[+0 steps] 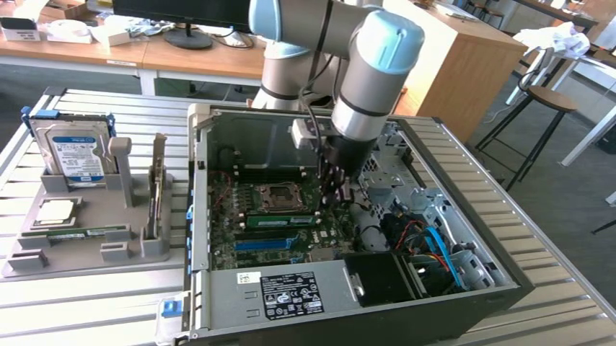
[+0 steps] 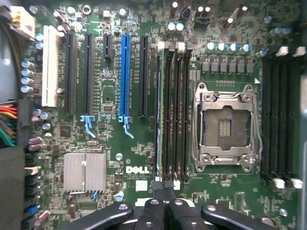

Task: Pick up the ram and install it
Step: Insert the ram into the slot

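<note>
We see the arm (image 1: pixel 371 72) reaching down into the open computer case (image 1: pixel 462 288), which lies on its side on a slatted metal table (image 1: pixel 86 303). The gripper (image 1: pixel 336 198) hangs low over the motherboard (image 1: pixel 241 252), just to the exterior view's right of the empty processor socket (image 1: pixel 278 194).

In the wrist view its black fingers (image 2: pixel 151 213) are pressed together, with no gap between the tips. They line up with the bank of memory slots (image 2: pixel 176 110) that runs between the socket and the black and blue expansion slots (image 2: pixel 125 67).

The ram (image 1: pixel 281 219) stands on its long edge in that bank, on the near side of the socket, its green face and dark chips turned towards the exterior camera. Its right-hand end reaches close beneath the fingertips. We cannot tell whether the fingers pinch the stick's top edge, press on it or only hover just above. We also cannot tell whether the stick is fully seated, as the latches are too small to read.

To the exterior view's left of the case a grey fixture (image 1: pixel 86 216) sits on the table. It carries an upright hard drive (image 1: pixel 69 150) with a blue and white label at its far end. A square silver processor chip (image 1: pixel 56 210) lies flat nearer to us. A second green stick (image 1: pixel 79 233) lies in a groove in front of that chip. A thin card (image 1: pixel 157 184) stands on end at the fixture's right side, just beside the case wall.
</note>
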`<state>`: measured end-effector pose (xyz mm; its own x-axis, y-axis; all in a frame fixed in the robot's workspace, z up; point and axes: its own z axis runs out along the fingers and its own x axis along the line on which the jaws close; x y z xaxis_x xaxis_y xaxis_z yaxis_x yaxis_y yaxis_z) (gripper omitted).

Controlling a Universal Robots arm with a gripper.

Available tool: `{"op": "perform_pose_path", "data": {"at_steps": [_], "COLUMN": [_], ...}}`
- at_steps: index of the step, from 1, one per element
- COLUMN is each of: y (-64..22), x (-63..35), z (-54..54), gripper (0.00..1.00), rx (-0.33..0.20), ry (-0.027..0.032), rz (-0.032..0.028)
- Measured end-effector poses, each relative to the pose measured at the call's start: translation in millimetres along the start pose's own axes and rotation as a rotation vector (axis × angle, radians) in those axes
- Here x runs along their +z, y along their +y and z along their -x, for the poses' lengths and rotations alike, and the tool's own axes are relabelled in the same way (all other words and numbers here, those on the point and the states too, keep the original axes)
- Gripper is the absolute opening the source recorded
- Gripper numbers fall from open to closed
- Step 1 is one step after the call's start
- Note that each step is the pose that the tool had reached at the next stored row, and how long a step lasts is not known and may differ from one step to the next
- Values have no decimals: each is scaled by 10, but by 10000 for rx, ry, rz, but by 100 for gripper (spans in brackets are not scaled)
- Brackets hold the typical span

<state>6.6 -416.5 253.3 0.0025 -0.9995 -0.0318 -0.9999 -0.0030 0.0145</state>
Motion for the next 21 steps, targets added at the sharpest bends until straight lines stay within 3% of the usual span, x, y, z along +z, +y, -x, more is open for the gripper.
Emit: {"op": "perform_pose_path", "data": {"at_steps": [8,18,21], "y": [4,6,74], "x": [-274,-290,-289], "z": [8,9,9], "gripper": [10,10,10], "rx": [0,-1,0], "ry": [1,0,2], "rz": [0,0,1]}}
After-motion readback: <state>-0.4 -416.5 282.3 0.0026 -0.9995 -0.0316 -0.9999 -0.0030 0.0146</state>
